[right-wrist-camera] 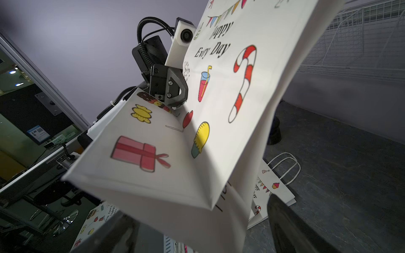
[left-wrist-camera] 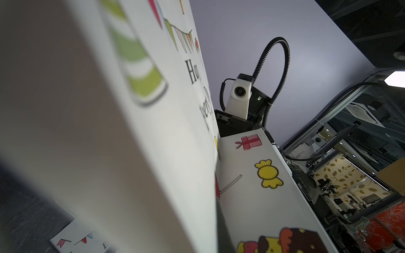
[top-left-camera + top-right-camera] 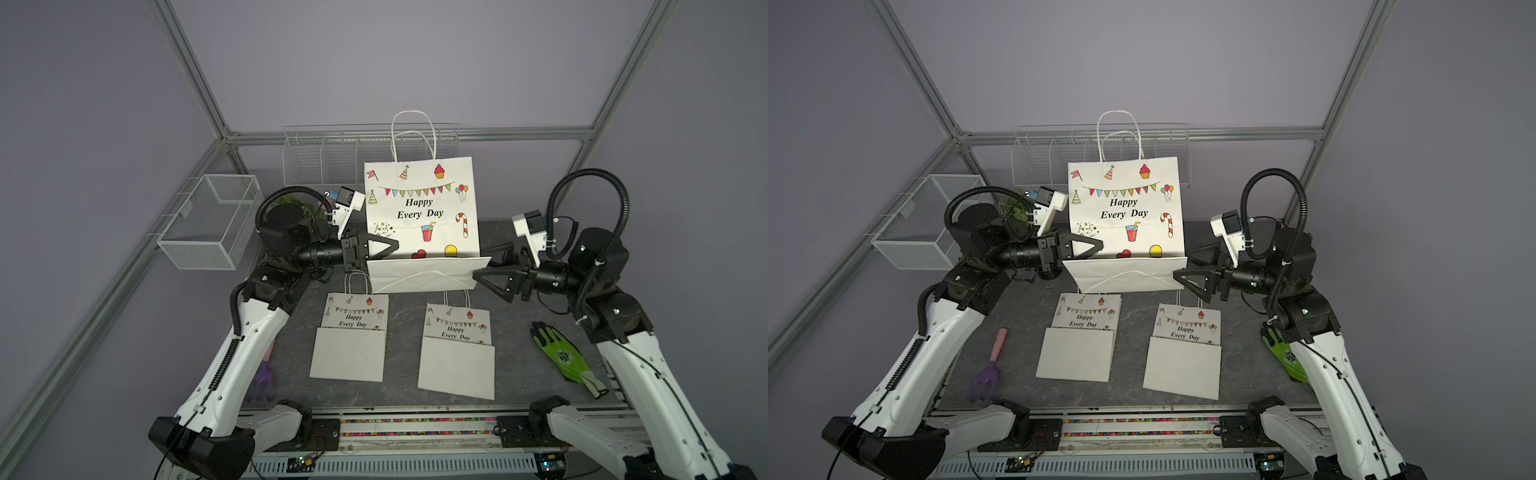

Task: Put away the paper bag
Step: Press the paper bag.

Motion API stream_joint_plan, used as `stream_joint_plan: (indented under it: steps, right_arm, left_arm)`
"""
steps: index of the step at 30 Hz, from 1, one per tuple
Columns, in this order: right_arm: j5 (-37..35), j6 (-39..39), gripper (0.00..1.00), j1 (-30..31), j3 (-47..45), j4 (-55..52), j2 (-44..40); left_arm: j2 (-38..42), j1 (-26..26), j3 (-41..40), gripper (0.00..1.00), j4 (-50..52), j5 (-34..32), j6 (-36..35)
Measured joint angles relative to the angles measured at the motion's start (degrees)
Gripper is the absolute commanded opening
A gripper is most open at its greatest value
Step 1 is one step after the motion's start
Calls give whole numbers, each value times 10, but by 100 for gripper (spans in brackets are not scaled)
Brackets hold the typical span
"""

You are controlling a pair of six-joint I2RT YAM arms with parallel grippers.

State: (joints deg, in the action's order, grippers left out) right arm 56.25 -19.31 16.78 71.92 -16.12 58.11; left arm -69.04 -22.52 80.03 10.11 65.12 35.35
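Left gripper point(image 3: 395, 247) pinches the paper bag point(image 3: 419, 208) at 9 o'clock; right gripper point(image 3: 480, 262), wide open and empty at 3 o'clock, should close on it squarely.

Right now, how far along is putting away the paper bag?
Done: the large white printed paper bag is upright, its base flap folded forward.
In hand: the left gripper is shut on the bag's edge by that fold; the right gripper stands open at the opposite edge.
Left: the bag is not yet stowed, probably in the white wire rack behind it.
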Motion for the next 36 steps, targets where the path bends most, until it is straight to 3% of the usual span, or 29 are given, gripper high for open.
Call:
stream_joint_plan:
  steps: [11,13,18,21,31,33,35,36]
  right_arm:
    - [13,-34,89,48,23,84,54]
    - [19,-40,98,49,24,93,54]
    - [35,-54,63,52,28,116,54]
    - [40,-58,48,55,32,118,54]
    - [42,-43,18,63,40,92,60]
    - [40,-39,12,63,40,86,60]
    - [37,-33,7,64,42,75,60]
    - [35,-28,7,64,43,65,60]
  left_arm:
    - [2,-20,0,0,-4,11,6]
    - [2,-20,-1,0,-4,14,6]
    - [2,-21,-9,0,-4,21,6]
    - [2,-21,-12,0,-4,22,6]
    - [2,-21,-12,0,-4,23,3]
    - [2,-22,-12,17,-3,23,0]
    - [2,-23,-12,50,-5,20,-5]
    - [2,-23,-12,74,-4,17,-4]
